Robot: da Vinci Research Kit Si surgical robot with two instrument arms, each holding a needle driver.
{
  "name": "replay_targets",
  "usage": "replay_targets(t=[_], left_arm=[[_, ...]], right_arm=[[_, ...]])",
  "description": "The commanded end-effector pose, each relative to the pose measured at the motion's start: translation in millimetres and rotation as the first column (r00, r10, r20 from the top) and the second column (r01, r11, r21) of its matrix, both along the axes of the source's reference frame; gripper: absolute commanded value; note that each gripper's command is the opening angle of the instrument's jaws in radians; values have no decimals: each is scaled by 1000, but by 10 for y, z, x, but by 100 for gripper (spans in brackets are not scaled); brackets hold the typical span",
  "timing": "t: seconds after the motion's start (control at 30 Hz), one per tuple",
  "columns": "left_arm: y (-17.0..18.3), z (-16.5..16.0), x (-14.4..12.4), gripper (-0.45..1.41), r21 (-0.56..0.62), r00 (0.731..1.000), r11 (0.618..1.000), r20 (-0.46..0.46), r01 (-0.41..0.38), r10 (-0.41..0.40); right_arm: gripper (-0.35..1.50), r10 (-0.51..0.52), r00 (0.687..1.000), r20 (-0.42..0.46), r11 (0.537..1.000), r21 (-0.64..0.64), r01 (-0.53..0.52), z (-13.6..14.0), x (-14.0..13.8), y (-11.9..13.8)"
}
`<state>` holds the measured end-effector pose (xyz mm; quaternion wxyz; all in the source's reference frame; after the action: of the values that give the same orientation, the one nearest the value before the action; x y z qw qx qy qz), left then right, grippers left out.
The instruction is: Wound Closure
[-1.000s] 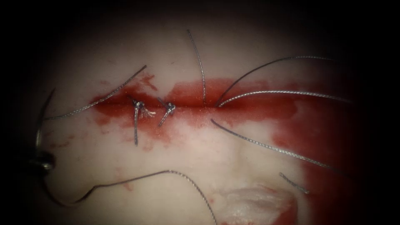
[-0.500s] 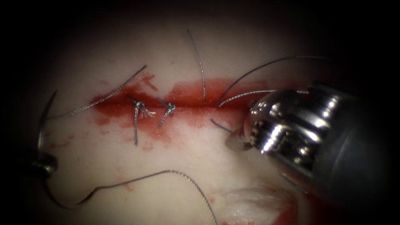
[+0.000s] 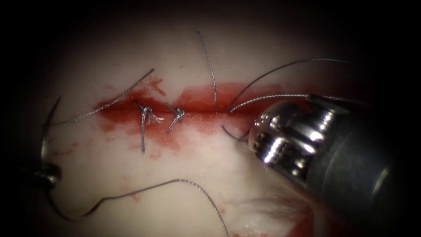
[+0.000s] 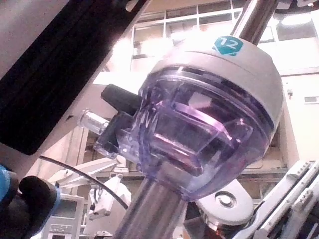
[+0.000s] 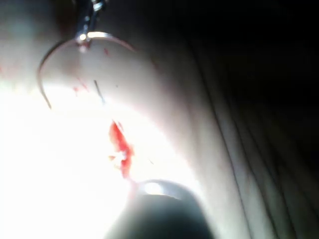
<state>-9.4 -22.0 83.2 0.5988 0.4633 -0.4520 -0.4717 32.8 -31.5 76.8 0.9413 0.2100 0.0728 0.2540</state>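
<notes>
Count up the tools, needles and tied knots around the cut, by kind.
Tools: 2, left tool and right tool.
Needles: 1, the needle, held near mid-curve by the left tool, left of the cut, out of the tissue.
Tied knots: 2, left knot and right knot.
Total: 5.

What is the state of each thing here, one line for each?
needle: out of the tissue, left of the cut, held mid-curve
left tool: fingers shut on the needle
right tool: tip at a thread end; hold unclear
cut: two knotted stitches
thread: slack on the tissue
</notes>
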Motion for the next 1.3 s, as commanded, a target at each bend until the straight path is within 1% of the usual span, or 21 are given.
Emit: replay_targets(t=[0.03, 0.07, 0.27, 0.37, 0.4, 0.43, 0.47, 0.53, 0.57, 0.63, 0.77, 0.8, 0.87, 0.93, 0.97, 1.0, 1.03, 1.1, 1.13, 1.23, 1.3], left_arm=[[12, -4, -5, -45, -7, 1000, 1000, 4, 3, -3], [12, -4, -5, -45, -7, 1000, 1000, 4, 3, -3], [11, -5, -5, -45, -7, 1000, 1000, 4, 3, -3], [11, -5, -5, -45, -7, 1000, 1000, 3, 3, -3], [11, -5, -5, -45, -7, 1000, 1000, 3, 3, -3], [11, -5, -5, -45, -7, 1000, 1000, 3, 3, -3], [11, -5, -5, -45, -7, 1000, 1000, 4, 3, -3], [11, -5, -5, -45, -7, 1000, 1000, 4, 3, -3], [11, -5, -5, -45, -7, 1000, 1000, 4, 3, -3], [11, -5, -5, -45, -7, 1000, 1000, 4, 3, -3], [11, -5, -5, -45, -7, 1000, 1000, 4, 3, -3], [11, -5, -5, -45, -7, 1000, 1000, 4, 3, -3], [11, -5, -5, -45, -7, 1000, 1000, 4, 3, -3], [11, -5, -5, -45, -7, 1000, 1000, 4, 3, -3], [11, -5, -5, -45, -7, 1000, 1000, 4, 3, -3], [11, -5, -5, -45, -7, 1000, 1000, 4, 3, -3], [11, -5, -5, -45, -6, 1000, 1000, 4, 3, -3], [12, -5, -5, -45, -6, 1000, 1000, 4, 2, -2], [12, -5, -5, -45, -6, 1000, 1000, 4, 3, -3], [12, -5, -5, -45, -6, 1000, 1000, 4, 3, -3], [12, -5, -5, -45, -6, 1000, 1000, 4, 3, -3]], right_arm=[[-35, 2, 1000, 21, 1000, 17, -2, -6, -10, 7], [-35, 2, 1000, 21, 1000, 17, -2, -6, -10, 7], [-35, -33, 982, 186, 989, 150, 5, -29, -86, 8], [-35, -9, 963, 268, 966, 250, -60, -26, -135, 8], [-35, 17, 947, 320, 948, 297, -117, -22, -162, 7], [-35, 17, 947, 320, 948, 297, -117, -22, -162, 7], [-35, 30, 927, 375, 933, 322, -161, -19, -185, 5], [-35, 27, 896, 443, 916, 348, -200, -15, -210, 2], [-35, 9, 860, 511, 897, 375, -233, -11, -235, -3], [-35, 13, 824, 567, 879, 387, -280, -6, -256, -9], [-35, 68, 777, 626, 867, 348, -357, 8, -294, -12], [-35, 108, 737, 667, 859, 311, -408, 11, -311, -9], [-35, 121, 718, 685, 856, 294, -425, 12, -326, -7], [-35, 121, 718, 685, 857, 293, -424, 11, -331, -4], [74, -1, 803, 596, 878, 384, -284, 2, -331, 0], [101, 14, 802, 598, 883, 369, -290, -3, -328, 4], [108, 26, 820, 572, 895, 352, -273, -5, -323, 10], [118, 20, 906, 423, 948, 281, -152, -22, -284, 38], [121, -21, 947, 320, 981, 187, -42, -31, -255, 51], [120, -116, 970, 214, 992, -21, 124, -38, -206, 61], [118, -84, 970, 227, 994, -46, 97, -38, -175, 63]])
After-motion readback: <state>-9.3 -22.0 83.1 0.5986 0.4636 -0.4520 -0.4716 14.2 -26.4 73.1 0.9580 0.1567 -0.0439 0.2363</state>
